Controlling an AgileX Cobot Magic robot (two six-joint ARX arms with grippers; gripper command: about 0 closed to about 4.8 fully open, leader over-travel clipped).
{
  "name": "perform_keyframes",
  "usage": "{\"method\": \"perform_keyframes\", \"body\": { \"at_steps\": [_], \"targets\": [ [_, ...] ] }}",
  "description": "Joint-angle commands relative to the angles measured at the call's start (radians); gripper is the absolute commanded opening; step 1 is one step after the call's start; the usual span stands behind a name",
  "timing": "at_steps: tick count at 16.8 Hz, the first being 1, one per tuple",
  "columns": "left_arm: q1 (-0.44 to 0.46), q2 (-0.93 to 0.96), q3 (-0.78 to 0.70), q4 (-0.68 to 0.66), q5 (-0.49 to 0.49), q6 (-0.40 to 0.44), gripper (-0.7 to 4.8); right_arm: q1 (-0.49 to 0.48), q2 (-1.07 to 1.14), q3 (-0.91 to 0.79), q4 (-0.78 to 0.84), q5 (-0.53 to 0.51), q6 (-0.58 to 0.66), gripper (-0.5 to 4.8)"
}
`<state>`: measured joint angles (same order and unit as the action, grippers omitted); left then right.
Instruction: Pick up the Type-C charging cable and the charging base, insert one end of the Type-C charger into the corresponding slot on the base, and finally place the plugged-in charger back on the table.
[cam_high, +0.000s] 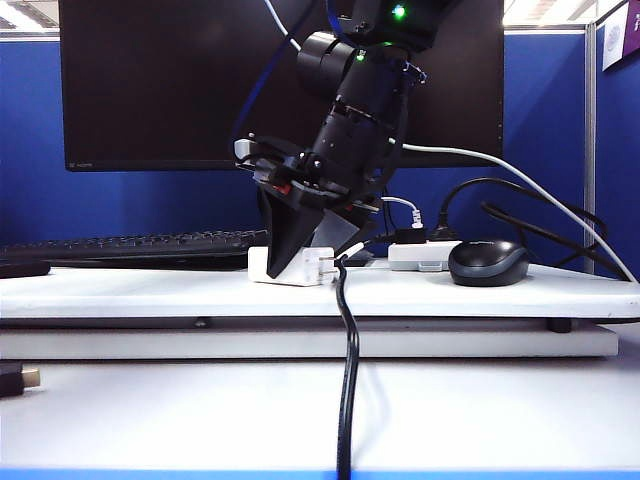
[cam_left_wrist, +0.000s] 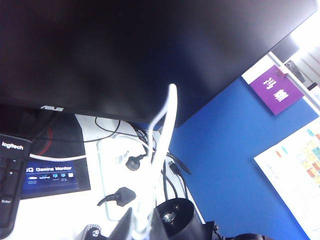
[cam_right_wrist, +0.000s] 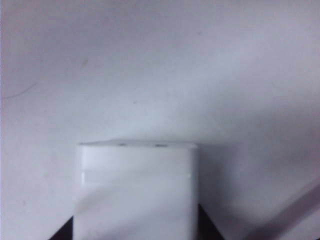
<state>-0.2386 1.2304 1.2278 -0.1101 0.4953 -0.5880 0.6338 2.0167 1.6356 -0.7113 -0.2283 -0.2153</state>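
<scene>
Noting the right gripper (cam_high: 305, 262) down at the middle of the table (cam_high: 150, 290), reaching in steeply from above. Seeing its dark fingers standing one on each side of the charging base (cam_right_wrist: 135, 190), hard up against the block's flanks in the right wrist view. Not managing to tell whether pressing on it yet or only bracketing it. Finding the base lying flat on the board, just beside the thick black cord (cam_high: 348, 380) and well apart from the mouse (cam_high: 488, 262).

Noting the left gripper (cam_left_wrist: 142, 229) pressed together on the Type-C charging cable (cam_left_wrist: 167, 120), with the thin white line rising in a loop from between the fingers toward the monitor. Not finding the cable's free plug anywhere in view.

Judging the step in hand as taking hold of the base. Advising: centring the block between the pads before squeezing, gripping the long flat sides rather than a corner, avoiding the smooth plastic squirting out. Leaving the slotted end face clear of the fingers. Lifting straight up, steering clear of the black cord.
</scene>
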Motion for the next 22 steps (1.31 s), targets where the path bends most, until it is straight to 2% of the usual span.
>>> {"method": "perform_keyframes", "body": {
  "at_steps": [1, 5, 7, 8, 10, 11, 12, 15, 16, 18, 22],
  "targets": [
    [0.002, -0.005, 0.006, 0.013, 0.006, 0.001, -0.06, 0.003, -0.001, -0.009, -0.018, 0.000, 0.002, -0.05],
    [0.014, -0.005, 0.006, 0.013, 0.006, 0.001, -0.06, -0.003, -0.177, -0.009, -0.055, -0.049, 0.031, -0.05],
    [0.023, -0.005, 0.007, 0.019, 0.026, 0.001, -0.06, -0.014, -0.304, -0.009, -0.058, -0.129, 0.076, -0.05],
    [0.023, -0.005, 0.007, 0.043, 0.074, 0.005, -0.05, -0.027, -0.412, -0.009, -0.025, -0.228, 0.123, -0.05],
    [0.022, -0.005, 0.007, 0.139, 0.190, 0.004, -0.06, -0.035, -0.524, -0.009, 0.055, -0.373, 0.163, -0.05],
    [0.021, -0.005, 0.007, 0.290, 0.309, -0.022, -0.06, -0.037, -0.604, -0.009, 0.151, -0.499, 0.200, -0.05],
    [0.021, -0.005, 0.007, 0.421, 0.367, -0.072, -0.06, -0.037, -0.653, -0.009, 0.231, -0.576, 0.236, -0.05],
    [0.021, -0.005, 0.007, 0.768, 0.381, -0.234, -0.06, -0.037, -0.702, -0.009, 0.356, -0.714, 0.301, -0.05],
    [0.020, -0.005, 0.007, 0.841, 0.381, -0.282, -0.05, -0.037, -0.703, -0.009, 0.384, -0.754, 0.323, -0.05],
    [0.020, -0.005, 0.007, 0.920, 0.383, -0.372, -0.06, -0.037, -0.700, -0.009, 0.404, -0.772, 0.324, -0.05],
    [0.016, -0.005, 0.006, 0.938, 0.426, -0.397, -0.06, -0.036, -0.697, -0.009, 0.433, -0.758, 0.325, -0.05]
  ]
}}
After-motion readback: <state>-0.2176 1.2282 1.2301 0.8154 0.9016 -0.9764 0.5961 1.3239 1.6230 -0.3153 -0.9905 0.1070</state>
